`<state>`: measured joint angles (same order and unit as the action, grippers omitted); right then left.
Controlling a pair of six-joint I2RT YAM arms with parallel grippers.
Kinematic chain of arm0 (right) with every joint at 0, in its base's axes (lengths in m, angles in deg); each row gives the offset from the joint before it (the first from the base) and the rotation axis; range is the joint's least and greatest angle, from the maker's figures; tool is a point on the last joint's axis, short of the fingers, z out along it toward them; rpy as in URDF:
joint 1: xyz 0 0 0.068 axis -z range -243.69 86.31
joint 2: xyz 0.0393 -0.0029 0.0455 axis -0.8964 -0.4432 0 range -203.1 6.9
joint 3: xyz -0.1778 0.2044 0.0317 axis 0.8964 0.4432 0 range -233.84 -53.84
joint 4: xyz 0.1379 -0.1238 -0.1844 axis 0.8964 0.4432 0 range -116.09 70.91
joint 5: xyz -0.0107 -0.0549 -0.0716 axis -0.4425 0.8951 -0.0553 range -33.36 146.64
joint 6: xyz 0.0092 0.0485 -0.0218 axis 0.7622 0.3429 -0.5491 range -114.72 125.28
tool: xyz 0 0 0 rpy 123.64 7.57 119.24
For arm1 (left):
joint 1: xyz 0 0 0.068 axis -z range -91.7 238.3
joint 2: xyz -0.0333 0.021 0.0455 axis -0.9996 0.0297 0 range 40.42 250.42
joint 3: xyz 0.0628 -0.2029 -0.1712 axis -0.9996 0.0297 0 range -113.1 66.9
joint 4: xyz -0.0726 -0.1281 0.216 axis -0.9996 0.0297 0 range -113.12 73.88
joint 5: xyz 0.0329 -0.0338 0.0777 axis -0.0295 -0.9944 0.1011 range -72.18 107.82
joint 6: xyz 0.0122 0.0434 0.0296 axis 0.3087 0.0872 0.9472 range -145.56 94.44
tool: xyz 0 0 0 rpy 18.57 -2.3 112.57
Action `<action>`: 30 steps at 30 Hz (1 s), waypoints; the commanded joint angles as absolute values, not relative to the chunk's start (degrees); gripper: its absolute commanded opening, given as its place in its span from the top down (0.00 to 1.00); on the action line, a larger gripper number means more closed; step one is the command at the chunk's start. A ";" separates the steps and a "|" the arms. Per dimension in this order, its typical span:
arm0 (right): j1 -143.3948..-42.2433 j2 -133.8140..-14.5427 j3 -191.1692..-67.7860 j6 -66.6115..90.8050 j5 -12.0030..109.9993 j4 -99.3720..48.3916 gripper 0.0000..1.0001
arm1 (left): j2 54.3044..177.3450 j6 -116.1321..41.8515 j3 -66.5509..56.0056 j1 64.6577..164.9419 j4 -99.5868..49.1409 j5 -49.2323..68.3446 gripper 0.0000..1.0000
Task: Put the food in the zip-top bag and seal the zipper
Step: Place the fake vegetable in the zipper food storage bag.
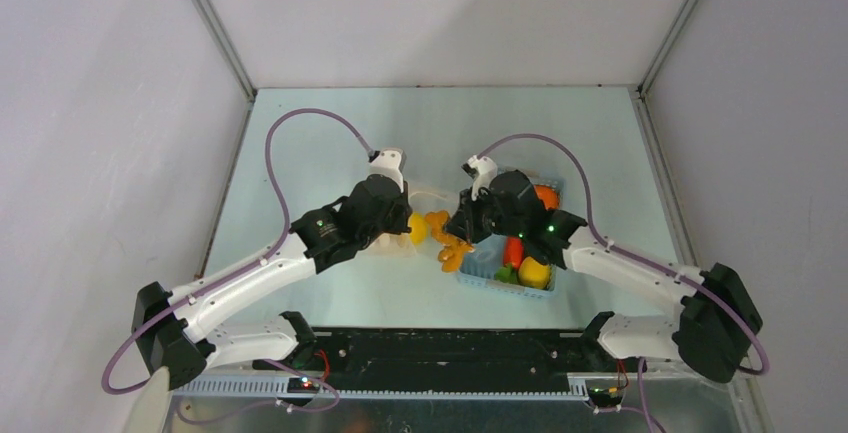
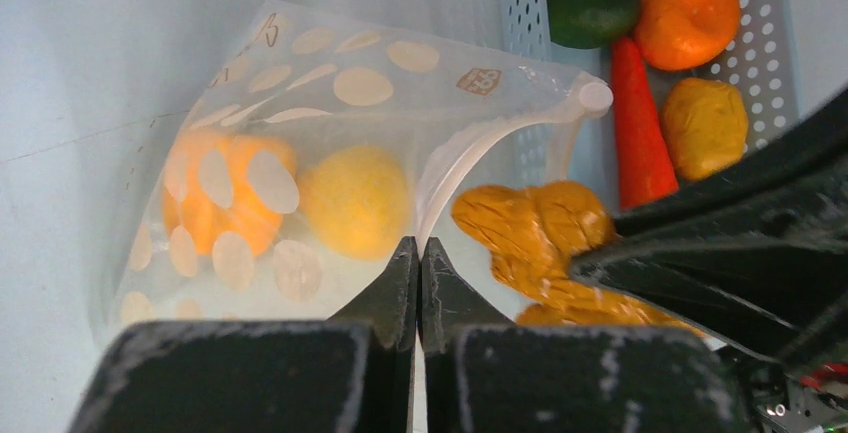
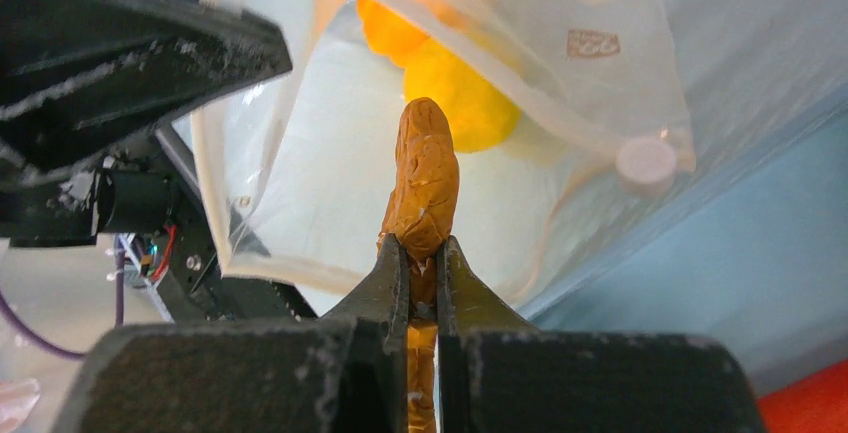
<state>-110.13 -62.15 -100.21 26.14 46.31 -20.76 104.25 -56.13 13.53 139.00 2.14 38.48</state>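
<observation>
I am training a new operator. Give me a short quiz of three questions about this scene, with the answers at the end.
1. True or false: the basket holds no food.
2. What does the right hand grip? A) a carrot B) a tan piece C) the slider
3. How many food pieces show inside the bag?

Key: 1. False, food lies in it. 2. B. 3. Two: an orange piece and a yellow piece.
</observation>
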 commanded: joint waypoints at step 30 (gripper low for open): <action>-110.51 -68.92 -108.86 38.17 51.25 -25.47 1.00 | 103.65 -52.45 13.28 138.78 -1.05 30.87 1.00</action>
